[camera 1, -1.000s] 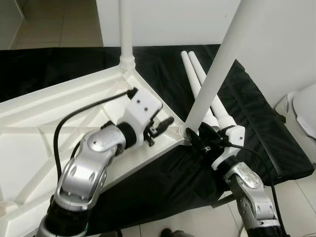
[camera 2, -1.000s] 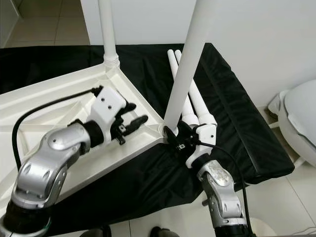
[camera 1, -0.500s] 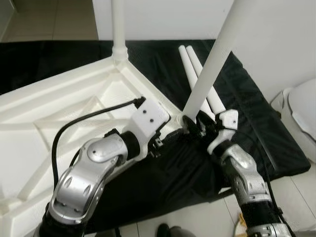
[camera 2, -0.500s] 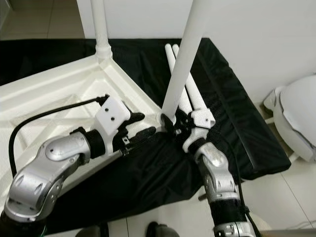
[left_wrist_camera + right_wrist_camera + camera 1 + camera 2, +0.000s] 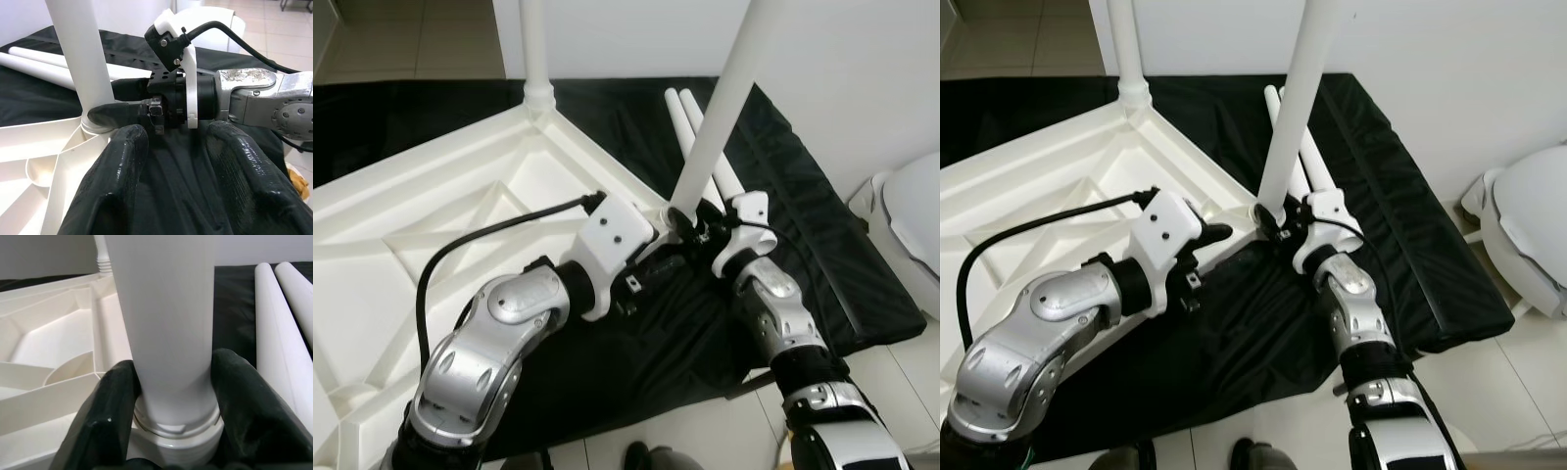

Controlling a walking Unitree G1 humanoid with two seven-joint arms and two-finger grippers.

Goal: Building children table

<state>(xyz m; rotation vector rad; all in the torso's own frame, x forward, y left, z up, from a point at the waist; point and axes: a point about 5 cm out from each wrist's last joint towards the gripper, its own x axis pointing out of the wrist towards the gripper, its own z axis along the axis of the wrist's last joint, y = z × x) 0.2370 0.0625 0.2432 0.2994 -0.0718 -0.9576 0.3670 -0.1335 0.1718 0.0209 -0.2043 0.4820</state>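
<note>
Right tool (image 5: pixel 1278 227): both black fingers (image 5: pixel 105 418) pressed against the base of the near table leg (image 5: pixel 710 122), just above its threaded collar, where it enters the corner socket of the upturned white tabletop (image 5: pixel 421 225). Closed on the leg.

Left tool (image 5: pixel 658 269): just beside the right tool, at the tabletop's edge by the same corner, fingers (image 5: pixel 115 176) parted, holding nothing.

A second leg (image 5: pixel 534 49) stands in the far corner socket, beyond both tools. Two spare legs (image 5: pixel 1317 176) lie on the black mat (image 5: pixel 783 225) just behind the right tool.

Risks, as judged:
- The held leg leans visibly; turning it while off-axis may cross the thread or jam it.
- A grip this low gives little leverage; the fingers may slip on smooth plastic.
- The tabletop lies on the mat, so a twist could shift it unless the left tool braces it.
- The two tools sit close together; they may collide.
</note>
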